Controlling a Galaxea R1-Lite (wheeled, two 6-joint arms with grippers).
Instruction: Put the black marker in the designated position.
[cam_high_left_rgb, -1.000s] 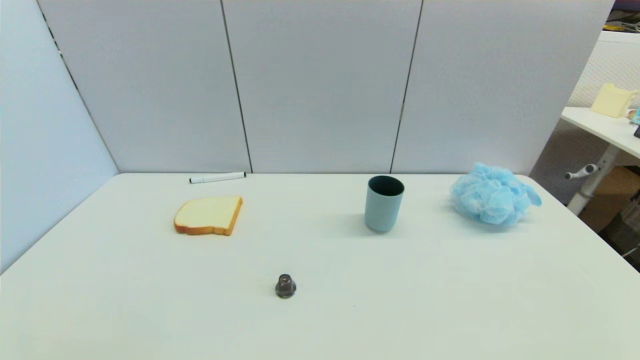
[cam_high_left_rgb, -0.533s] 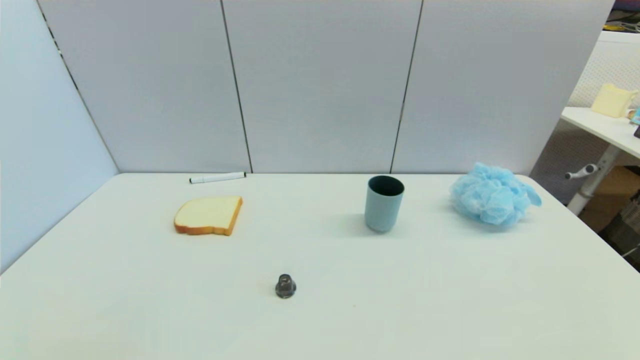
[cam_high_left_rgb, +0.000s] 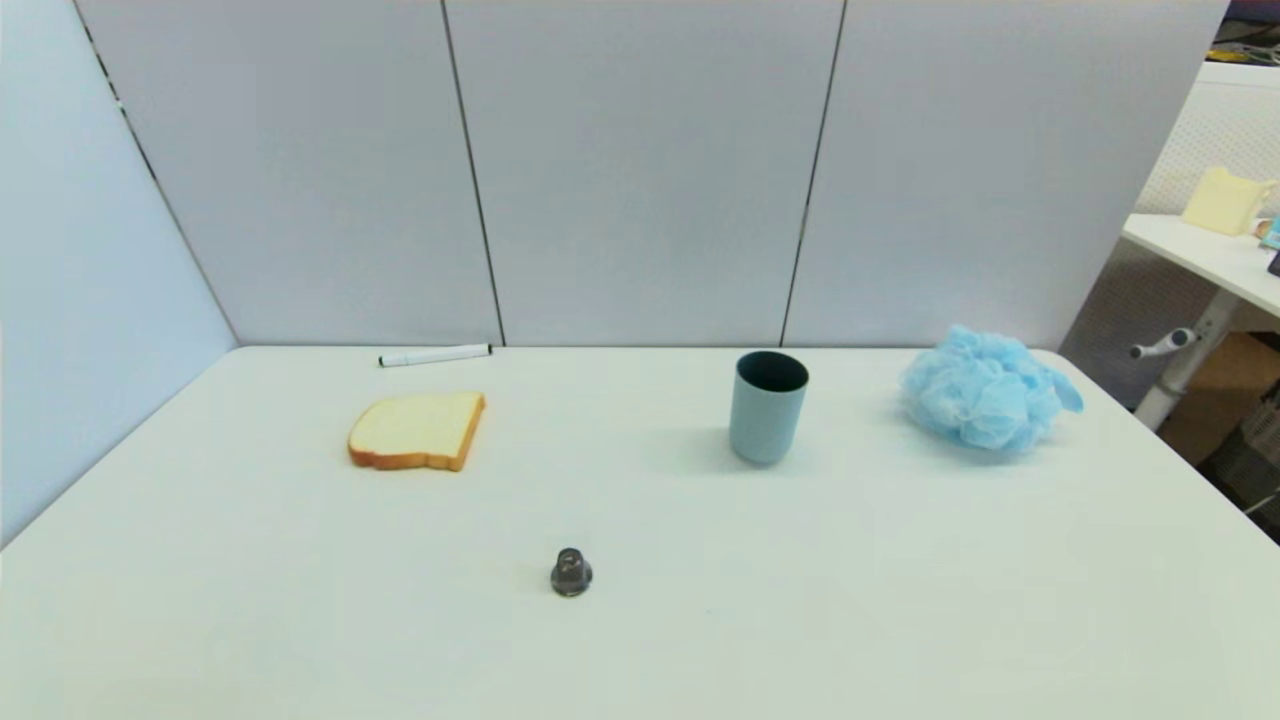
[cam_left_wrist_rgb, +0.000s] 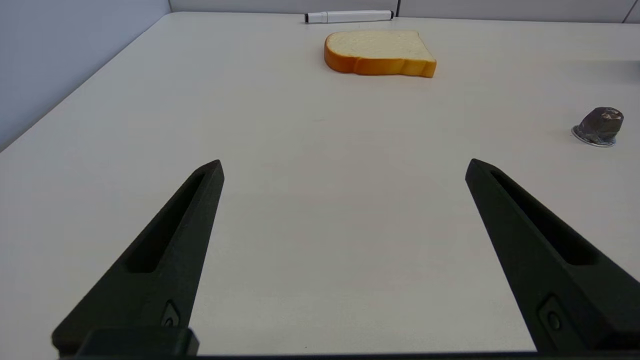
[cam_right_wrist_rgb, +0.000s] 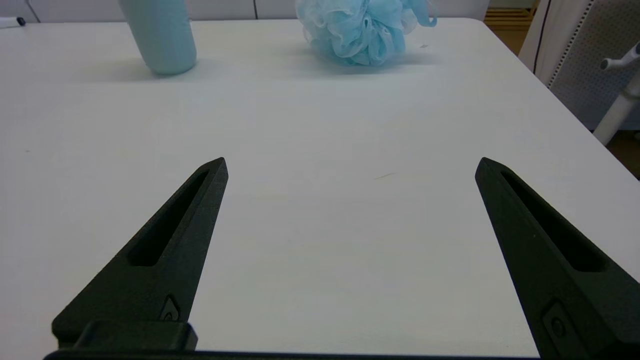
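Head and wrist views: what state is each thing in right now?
black marker: lying flat along the wall edge, ungripped
bread slice: lying flat
cup: upright
blue puff: resting on table
left gripper: open, empty
right gripper: open, empty

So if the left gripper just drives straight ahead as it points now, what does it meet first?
Probably the bread slice. The left gripper is open above bare table, and the slice lies almost centred ahead, with the black marker just beyond; depth is uncertain.

Grey wall panels (cam_high_left_rgb: 640, 170), white table (cam_high_left_rgb: 700, 620), second white desk (cam_high_left_rgb: 1200, 250) at right
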